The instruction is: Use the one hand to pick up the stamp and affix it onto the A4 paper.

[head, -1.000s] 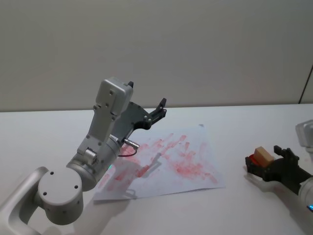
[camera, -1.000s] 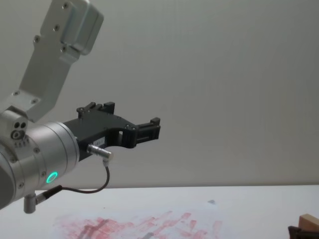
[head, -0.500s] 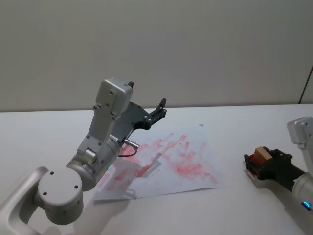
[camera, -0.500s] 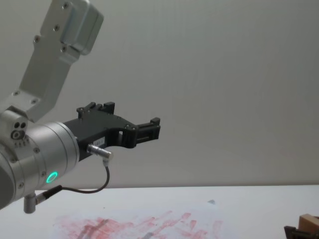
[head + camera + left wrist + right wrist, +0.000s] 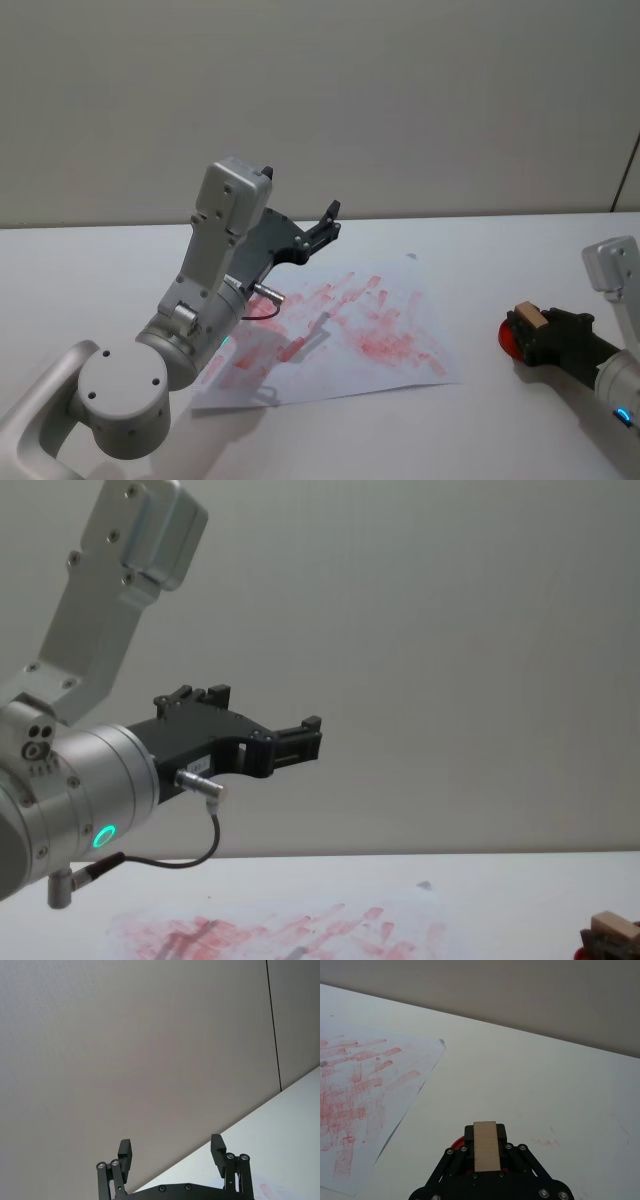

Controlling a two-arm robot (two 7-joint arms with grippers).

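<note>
White table (image 5: 520, 250) fills the scene out to the wall (image 5: 400, 100), and its near edge is cut off. The big left arm (image 5: 215, 270) is parked up in the air over the left side, hiding the paper's far-left part. Its left gripper (image 5: 325, 222) points at the far wall, fingers spread wide with nothing between them.

The paper (image 5: 400, 320) lies flat mid-table, with red smears all over and the far corner a bit curled.

The right gripper (image 5: 520, 335) comes in low from the right and sits a short way right of the paper, not over it. It's clamped tight on the stamp (image 5: 486, 1147). The tan block pokes out between the fingers, with a round red pad under the gripper. Can't tell whether the block touches the pad. In the chest view the stamp is cut off at the bottom right corner.
</note>
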